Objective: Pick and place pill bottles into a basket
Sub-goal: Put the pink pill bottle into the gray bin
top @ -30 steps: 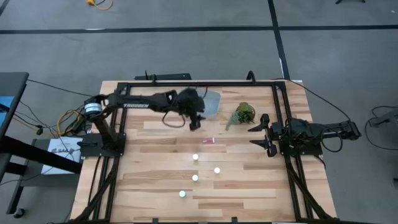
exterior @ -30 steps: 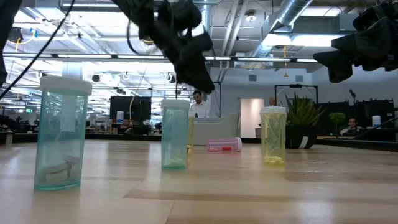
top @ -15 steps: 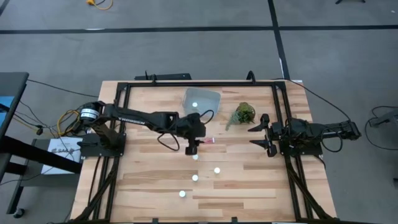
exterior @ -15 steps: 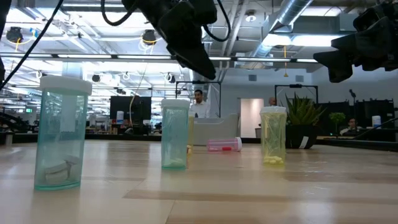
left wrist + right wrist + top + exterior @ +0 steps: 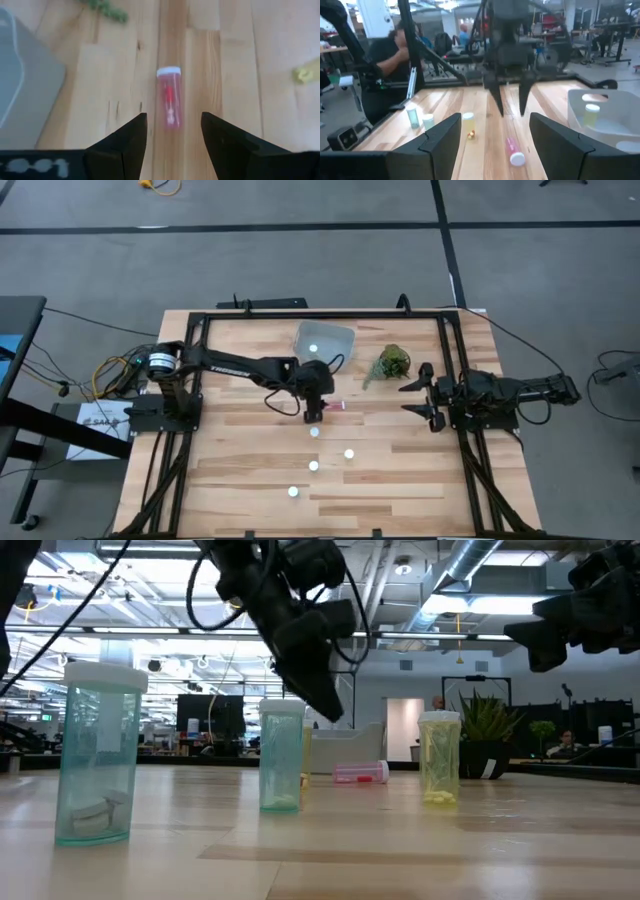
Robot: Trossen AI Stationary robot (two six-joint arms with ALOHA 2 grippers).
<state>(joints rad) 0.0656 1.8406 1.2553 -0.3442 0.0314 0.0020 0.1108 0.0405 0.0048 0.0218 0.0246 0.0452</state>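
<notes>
A pink pill bottle (image 5: 170, 100) lies on its side on the table, white cap (image 5: 168, 71) toward the right side; it also shows in the high view (image 5: 337, 406). My left gripper (image 5: 172, 125) is open, hanging above it and touching nothing; it shows in the high view (image 5: 315, 413) and the low view (image 5: 322, 695). Several white-capped bottles (image 5: 314, 432) stand upright nearer the front edge. The pale basket (image 5: 327, 340) stands at the far middle with one bottle (image 5: 313, 349) inside. My right gripper (image 5: 425, 395) waits open at the table's right.
A green leafy clump (image 5: 393, 363) lies right of the basket. Black frame rails (image 5: 320, 315) run along the table's far, left and right sides. In the low view a teal bottle (image 5: 98, 765), a second teal one (image 5: 281, 755) and a yellow one (image 5: 439, 757) stand near the camera.
My left gripper has gone from over the basket toward the table's near edge and has come down over the lying pink bottle. A white-capped bottle shows in the basket where the gripper was. The bottles on the table have stayed put.
</notes>
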